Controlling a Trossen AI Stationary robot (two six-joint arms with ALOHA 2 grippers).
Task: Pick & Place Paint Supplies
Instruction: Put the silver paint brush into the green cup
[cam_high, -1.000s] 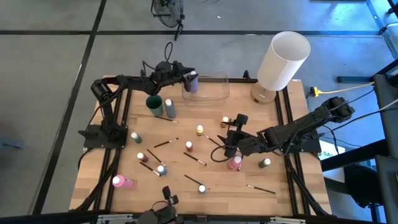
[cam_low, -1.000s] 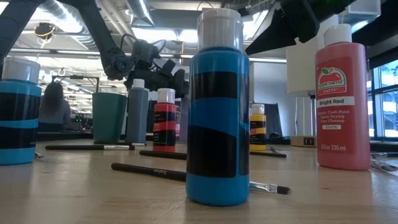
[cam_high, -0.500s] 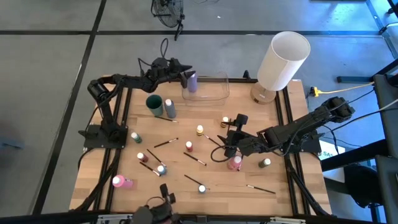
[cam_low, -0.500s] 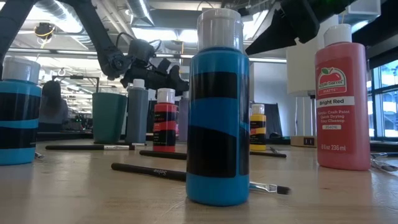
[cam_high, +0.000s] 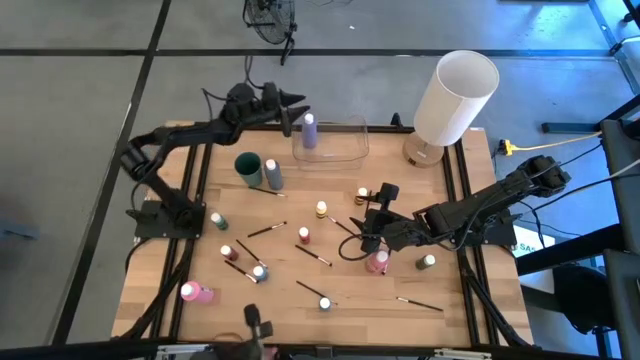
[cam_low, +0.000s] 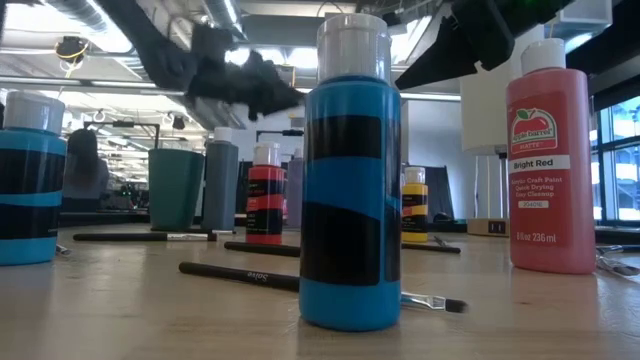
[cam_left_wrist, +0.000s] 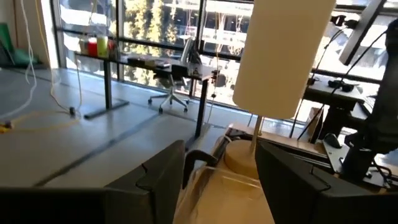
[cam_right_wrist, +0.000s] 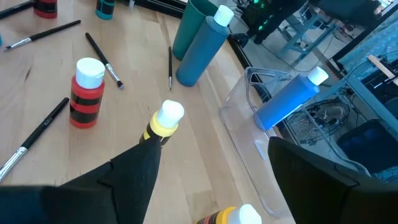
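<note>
The left claw (cam_high: 290, 108) hung above the table's (cam_high: 170, 265) far edge, just left of the clear container (cam_high: 345, 150), its fingers spread with nothing between them. The lilac bottle (cam_high: 308, 131) stood upright inside the container's left end, just beside and below the claw tips but apart from them, released. Nearer the table's left stood the dark green cup (cam_high: 247, 166) with a grey bottle (cam_high: 272, 174) touching its right side; a pink bottle (cam_high: 196, 292) stood upright at the near left corner, and thin paintbrushes (cam_high: 266, 230) lay scattered among small capped bottles across the middle. The right claw (cam_high: 372, 215) hovered low over the table's right-centre, fingers wide apart and empty, with a yellow-banded bottle (cam_right_wrist: 163, 124) just ahead of them and another pink bottle (cam_high: 377, 262) just behind the arm. The large white cylinder (cam_high: 455, 97) stood at the far right corner. Compared with a second before, the left claw had risen away from the lilac bottle in the container, while the bottle stayed inside; the right arm had not moved.
</note>
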